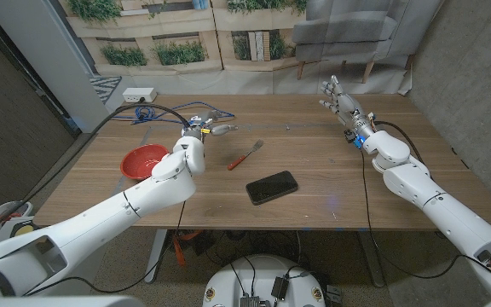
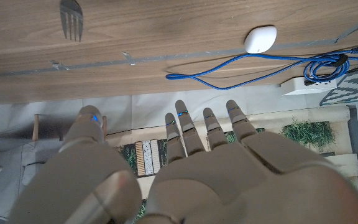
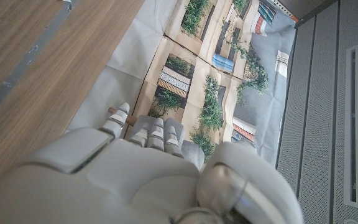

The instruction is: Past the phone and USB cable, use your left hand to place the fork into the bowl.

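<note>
A white power strip (image 1: 138, 94) sits at the far left corner of the wooden desk (image 1: 314, 192); a white mouse (image 2: 260, 39) lies near it; a plant-print backdrop (image 1: 186, 38) hangs behind.

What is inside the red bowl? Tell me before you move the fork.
The red bowl looks empty: only its red inside shows. The left hand and arm cover its near right rim, so that edge cannot be checked. The fork lies on the table.

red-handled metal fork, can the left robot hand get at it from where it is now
Probably yes. The red-handled metal fork lies bare on the wooden table, just right of the open left robot hand, with nothing between them; the black phone sits nearer.
</note>
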Controlling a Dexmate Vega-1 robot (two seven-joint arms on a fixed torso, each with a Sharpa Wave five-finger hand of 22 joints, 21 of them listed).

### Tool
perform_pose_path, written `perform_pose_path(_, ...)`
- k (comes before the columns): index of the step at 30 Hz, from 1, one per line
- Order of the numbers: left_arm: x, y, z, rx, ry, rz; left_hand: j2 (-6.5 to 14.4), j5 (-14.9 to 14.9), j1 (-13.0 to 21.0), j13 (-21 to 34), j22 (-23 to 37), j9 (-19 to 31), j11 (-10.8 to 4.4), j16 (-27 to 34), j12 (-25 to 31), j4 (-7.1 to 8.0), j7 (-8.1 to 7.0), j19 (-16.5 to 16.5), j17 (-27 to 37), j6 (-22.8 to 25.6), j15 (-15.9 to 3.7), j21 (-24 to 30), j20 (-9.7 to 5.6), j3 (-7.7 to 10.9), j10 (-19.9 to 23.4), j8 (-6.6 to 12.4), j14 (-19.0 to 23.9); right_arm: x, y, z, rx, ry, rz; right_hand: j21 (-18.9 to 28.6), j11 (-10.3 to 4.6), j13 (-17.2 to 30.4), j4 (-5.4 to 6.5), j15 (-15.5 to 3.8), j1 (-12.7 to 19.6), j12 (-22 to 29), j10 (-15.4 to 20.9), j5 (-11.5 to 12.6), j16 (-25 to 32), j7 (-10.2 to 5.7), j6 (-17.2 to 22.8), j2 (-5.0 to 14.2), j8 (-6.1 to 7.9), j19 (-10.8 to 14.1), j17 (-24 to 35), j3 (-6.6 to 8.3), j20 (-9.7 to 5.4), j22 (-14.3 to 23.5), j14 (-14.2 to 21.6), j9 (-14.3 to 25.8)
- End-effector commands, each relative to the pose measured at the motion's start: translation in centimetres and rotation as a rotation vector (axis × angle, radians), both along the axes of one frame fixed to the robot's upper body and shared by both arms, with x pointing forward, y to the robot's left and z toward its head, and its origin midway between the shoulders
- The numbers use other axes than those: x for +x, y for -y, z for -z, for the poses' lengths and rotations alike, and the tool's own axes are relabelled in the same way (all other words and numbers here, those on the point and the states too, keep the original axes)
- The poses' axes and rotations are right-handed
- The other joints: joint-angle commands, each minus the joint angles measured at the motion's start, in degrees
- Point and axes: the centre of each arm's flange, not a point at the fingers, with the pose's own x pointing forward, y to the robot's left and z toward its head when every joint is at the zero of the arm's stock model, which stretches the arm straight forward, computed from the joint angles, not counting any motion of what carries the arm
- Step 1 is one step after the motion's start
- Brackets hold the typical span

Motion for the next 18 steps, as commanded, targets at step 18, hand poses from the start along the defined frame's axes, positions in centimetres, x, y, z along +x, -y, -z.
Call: perform_pose_path(18, -0.14, 1.48, 0.54, 0.052, 0.012, 0.006, 1.16, -0.07, 2.3, 0.4, 0.22, 0.38, -1.37, 0.31, -0.31, -0.12, 0.02, 0.71, 0.05, 0.98, -0.72, 0.22, 0.48, 0.9, 1.02, -0.31, 1.69, -0.37, 0.5, 0.1, -0.01, 0.004, 0.002, 0.18, -0.19, 0.26, -0.03, -0.41, 0.36, 0.13, 0.52, -0.46, 0.08, -0.18, 0.41, 0.02, 0.17, 0.64, 0.06, 0.16, -0.17, 0.29, 0.06, 0.33)
